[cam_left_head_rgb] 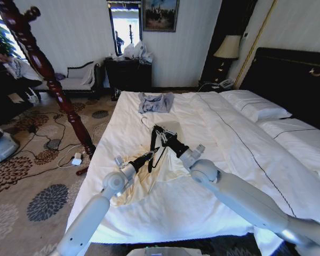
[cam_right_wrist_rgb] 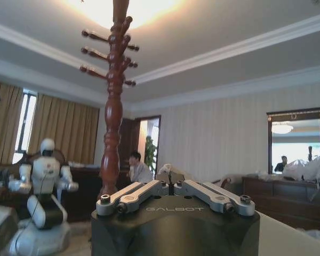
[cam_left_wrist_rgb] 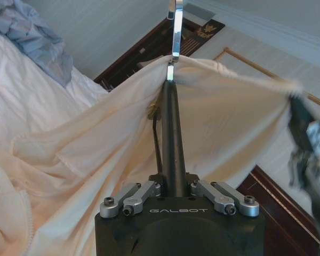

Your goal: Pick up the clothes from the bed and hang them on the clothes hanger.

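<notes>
The cream clothes (cam_left_head_rgb: pixel 144 178) lie bunched near the bed's (cam_left_head_rgb: pixel 213 160) left edge, with one part lifted. My left gripper (cam_left_head_rgb: pixel 154 153) is shut on the black clothes hanger (cam_left_head_rgb: pixel 152 145), whose silver hook (cam_left_head_rgb: pixel 144 121) points toward the far end. In the left wrist view the hanger (cam_left_wrist_rgb: pixel 172 133) runs straight out from the gripper (cam_left_wrist_rgb: pixel 172 184), with the cream fabric (cam_left_wrist_rgb: pixel 218 122) draped over it below the hook (cam_left_wrist_rgb: pixel 175 32). My right gripper (cam_left_head_rgb: pixel 161 132) is just beyond the hanger. It appears (cam_left_wrist_rgb: pixel 304 138) pinching the fabric's stretched edge, jaws drawn together (cam_right_wrist_rgb: pixel 170 184).
A folded grey-blue garment (cam_left_head_rgb: pixel 155 102) lies farther up the bed. The reddish-brown pole stand (cam_left_head_rgb: pixel 42 64) rises left of the bed, with cables (cam_left_head_rgb: pixel 58 144) at its foot on the patterned carpet. Pillows (cam_left_head_rgb: pixel 256 106) and a black headboard (cam_left_head_rgb: pixel 293 74) are at the right.
</notes>
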Available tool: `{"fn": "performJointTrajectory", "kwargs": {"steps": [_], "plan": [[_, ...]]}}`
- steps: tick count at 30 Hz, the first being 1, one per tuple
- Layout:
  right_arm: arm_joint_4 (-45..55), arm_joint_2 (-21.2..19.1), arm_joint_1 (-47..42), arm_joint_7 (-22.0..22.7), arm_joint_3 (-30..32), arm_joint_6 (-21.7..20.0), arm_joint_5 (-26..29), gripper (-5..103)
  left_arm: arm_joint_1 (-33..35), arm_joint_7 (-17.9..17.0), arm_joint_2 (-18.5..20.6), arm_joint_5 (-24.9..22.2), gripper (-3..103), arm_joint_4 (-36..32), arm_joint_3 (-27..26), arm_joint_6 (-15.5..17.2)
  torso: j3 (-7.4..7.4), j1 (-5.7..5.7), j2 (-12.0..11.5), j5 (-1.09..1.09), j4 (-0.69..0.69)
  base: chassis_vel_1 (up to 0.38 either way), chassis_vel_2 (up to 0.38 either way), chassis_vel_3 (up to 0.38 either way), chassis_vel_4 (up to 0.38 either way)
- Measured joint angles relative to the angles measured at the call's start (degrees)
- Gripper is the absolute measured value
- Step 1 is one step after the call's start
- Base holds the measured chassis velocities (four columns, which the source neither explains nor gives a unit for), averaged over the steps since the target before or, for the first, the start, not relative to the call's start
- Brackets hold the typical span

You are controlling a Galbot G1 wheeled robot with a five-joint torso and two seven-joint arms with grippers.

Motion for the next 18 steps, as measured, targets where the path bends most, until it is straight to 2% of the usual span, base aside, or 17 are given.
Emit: {"fn": "performJointTrajectory", "kwargs": {"steps": [5, 12, 18], "plan": [[0.54, -0.70, -4.20, -0.76, 0.64, -0.02, -3.48, 0, 0.09, 0.00, 0.76, -0.22, 18, -1.55, -0.52, 0.00, 0.00, 0.00, 0.00, 0.01, 0.02, 0.000, 0.000, 0.000, 0.000], [0.97, -2.01, -9.27, -5.21, 1.56, 1.27, -6.56, 0, 0.02, -0.45, 1.19, -0.28, 18, -3.33, -1.40, 0.00, 0.00, 0.00, 0.00, 0.01, 0.01, 0.000, 0.000, 0.000, 0.000], [0.01, -1.48, -11.09, -4.53, 2.37, 1.64, -9.43, 0, 1.12, -0.53, 1.96, -0.18, 18, -4.85, -1.60, 0.04, 0.00, 0.00, 0.00, 0.01, 0.02, 0.000, 0.000, 0.000, 0.000]]}}
